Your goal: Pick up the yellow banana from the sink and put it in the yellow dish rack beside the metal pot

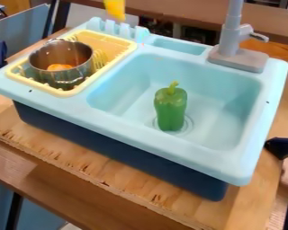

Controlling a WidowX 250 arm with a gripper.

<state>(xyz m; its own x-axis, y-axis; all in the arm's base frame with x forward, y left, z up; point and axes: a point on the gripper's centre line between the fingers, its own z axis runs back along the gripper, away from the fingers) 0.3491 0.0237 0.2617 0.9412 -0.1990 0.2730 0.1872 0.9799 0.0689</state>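
One green pepper (170, 109) is seen inside the pale blue basin (206, 76), the landmark for every place given here. It is stood upright over the round drain (187, 127) in the basin's floor, a little toward the near side. Its long axis is held close to vertical; its stem is pointed up, with the tip bent slightly right, and its blunt end is turned down. Whether the tool is open, closed or gripping anything cannot be told.

To the left of the basin, a yellow rack (112, 41) is set into the sink unit (170, 146). A metal pot (80, 75) is carried in the rack, toward its left end, with its open mouth turned up, and an orange thing (59, 67) is contained inside. Beyond the basin's far left corner, part of a yellow thing (115, 9) is seen at the top edge of the view; what it is cannot be told.

A grey faucet (231, 28) is mounted behind the basin, toward its right side. A shallow recess (176, 46) is moulded just beyond the basin's far rim. Below the basin, the unit's dark blue base (122, 152) is supported by the wooden surface (260, 193).
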